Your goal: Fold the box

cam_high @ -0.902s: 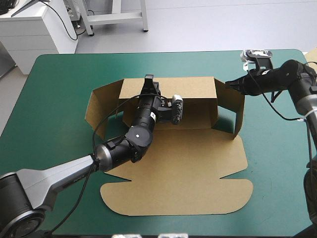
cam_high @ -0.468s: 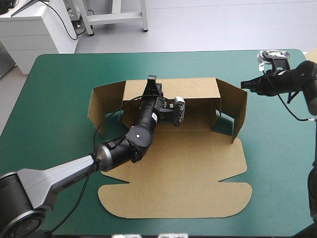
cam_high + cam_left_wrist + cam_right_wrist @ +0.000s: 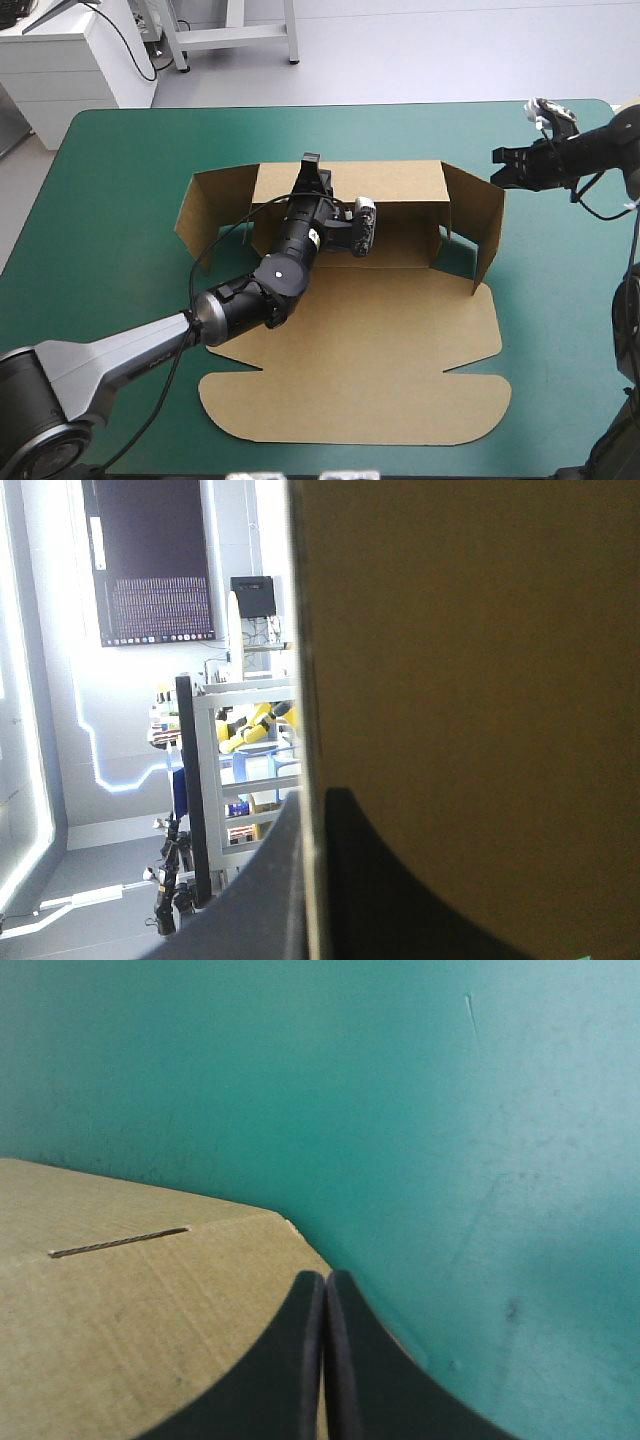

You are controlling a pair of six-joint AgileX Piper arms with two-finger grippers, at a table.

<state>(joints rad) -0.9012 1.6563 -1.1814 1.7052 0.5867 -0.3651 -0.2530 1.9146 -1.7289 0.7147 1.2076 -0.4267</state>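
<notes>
The brown box (image 3: 350,330) lies mid-table with its back wall (image 3: 400,182) and both side flaps (image 3: 480,215) raised. My left gripper (image 3: 310,168) reaches over the base to the back wall's top edge. In the left wrist view the brown board (image 3: 470,680) fills the space ahead, and the left gripper (image 3: 318,805) is shut on its edge. My right gripper (image 3: 497,166) hovers just outside the right side flap, apart from it. In the right wrist view the right gripper (image 3: 325,1280) is shut with nothing in it, above a corner of board (image 3: 130,1310).
The lid panel (image 3: 350,405) lies flat toward the near edge of the table. Bare teal-green cover (image 3: 120,200) surrounds the box, with more on the far side (image 3: 400,125). The right arm hangs close to the table's right edge (image 3: 628,215).
My right gripper has drawn back to the right, away from the right side flap. The flap and box have shifted slightly right. The left gripper has kept its hold.
</notes>
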